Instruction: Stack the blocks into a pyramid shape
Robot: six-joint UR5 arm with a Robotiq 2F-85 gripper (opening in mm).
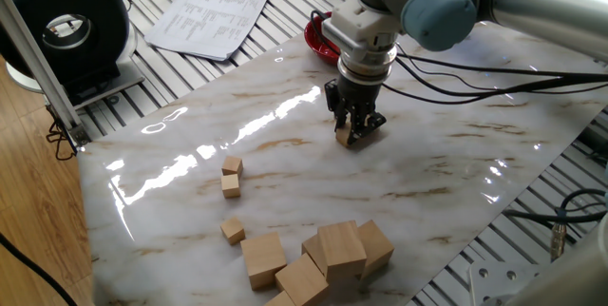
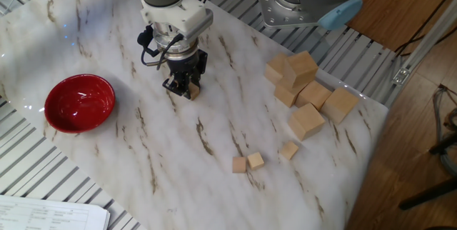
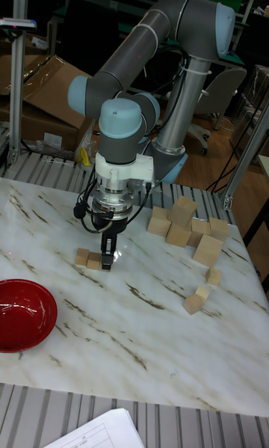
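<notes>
On marble table (image 1: 427, 182), pincer (image 1: 353, 135) straddles small block (image 1: 344, 137).

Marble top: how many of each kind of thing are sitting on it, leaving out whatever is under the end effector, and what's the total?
Small wooden cubes: 3
Large wooden cubes: 6
Red bowl: 1
Total: 10

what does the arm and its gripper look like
A thick silver-grey tubular arm with pale blue round joint caps, a white wrist block, loose black cables along it, and a small black two-finger gripper.
</notes>
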